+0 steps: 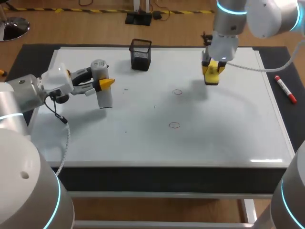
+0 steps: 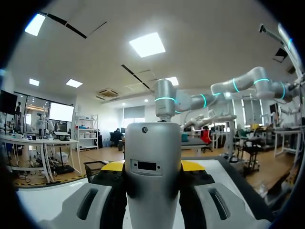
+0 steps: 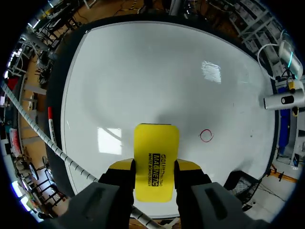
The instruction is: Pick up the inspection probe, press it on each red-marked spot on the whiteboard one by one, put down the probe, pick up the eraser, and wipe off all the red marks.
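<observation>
The grey inspection probe (image 1: 102,88) stands upright over the whiteboard's (image 1: 228,129) left part, and my left gripper (image 1: 106,83) is shut on it. In the left wrist view the probe (image 2: 152,176) fills the space between the fingers. My right gripper (image 1: 212,67) is shut on the yellow eraser (image 1: 211,76), held above the board's far right part. In the right wrist view the eraser (image 3: 156,160) sits between the yellow tips. Two small red circles are drawn mid-board: one (image 1: 177,92) farther back, one (image 1: 174,125) nearer the front. Both red circles lie well to the left of the eraser.
A black mesh holder (image 1: 141,54) stands at the board's far edge, between the two grippers. A red marker (image 1: 285,89) lies on the dark mat to the right of the board.
</observation>
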`<state>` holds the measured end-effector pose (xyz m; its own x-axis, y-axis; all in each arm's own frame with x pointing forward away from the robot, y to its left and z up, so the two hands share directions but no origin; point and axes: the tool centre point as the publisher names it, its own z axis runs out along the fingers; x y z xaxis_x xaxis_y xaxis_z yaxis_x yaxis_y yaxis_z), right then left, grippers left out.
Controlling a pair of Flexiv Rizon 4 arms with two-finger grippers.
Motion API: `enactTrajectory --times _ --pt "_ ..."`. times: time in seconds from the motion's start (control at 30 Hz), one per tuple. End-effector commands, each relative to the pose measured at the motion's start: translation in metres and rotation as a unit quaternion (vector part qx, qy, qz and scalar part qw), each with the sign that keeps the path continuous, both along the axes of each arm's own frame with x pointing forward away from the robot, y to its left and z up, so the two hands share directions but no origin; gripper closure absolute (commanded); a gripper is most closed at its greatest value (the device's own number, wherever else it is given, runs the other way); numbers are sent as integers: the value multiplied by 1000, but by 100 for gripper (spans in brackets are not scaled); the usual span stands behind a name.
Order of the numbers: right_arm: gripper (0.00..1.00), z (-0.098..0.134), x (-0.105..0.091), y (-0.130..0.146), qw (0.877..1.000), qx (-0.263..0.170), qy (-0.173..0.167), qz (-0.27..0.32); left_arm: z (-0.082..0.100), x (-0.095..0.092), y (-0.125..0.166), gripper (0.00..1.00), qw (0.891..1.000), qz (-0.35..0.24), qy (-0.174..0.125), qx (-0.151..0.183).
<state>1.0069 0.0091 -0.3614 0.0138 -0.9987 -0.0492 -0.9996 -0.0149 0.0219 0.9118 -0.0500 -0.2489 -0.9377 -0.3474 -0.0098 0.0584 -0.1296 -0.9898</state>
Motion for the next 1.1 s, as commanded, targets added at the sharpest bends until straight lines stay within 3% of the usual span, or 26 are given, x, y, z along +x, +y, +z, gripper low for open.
enactTrajectory --times 0.03,0.23,0.47,0.87,1.1 --pt "100 -2 -19 30 1000 -18 -13 16 0 0 -1 100 1000 1 -1 -1" --pt "100 -8 -40 73 998 -21 -5 57 0 0 -1 100 1000 1 -1 -1" --pt "100 -18 -44 108 997 -24 -5 69 0 0 -1 100 1000 1 -1 -1" --pt "100 -37 -51 134 994 -29 24 101 0 0 -1 100 1000 1 -1 -1" --pt "100 -36 -46 142 993 -15 38 108 0 0 -1 100 1000 1 -1 -1"
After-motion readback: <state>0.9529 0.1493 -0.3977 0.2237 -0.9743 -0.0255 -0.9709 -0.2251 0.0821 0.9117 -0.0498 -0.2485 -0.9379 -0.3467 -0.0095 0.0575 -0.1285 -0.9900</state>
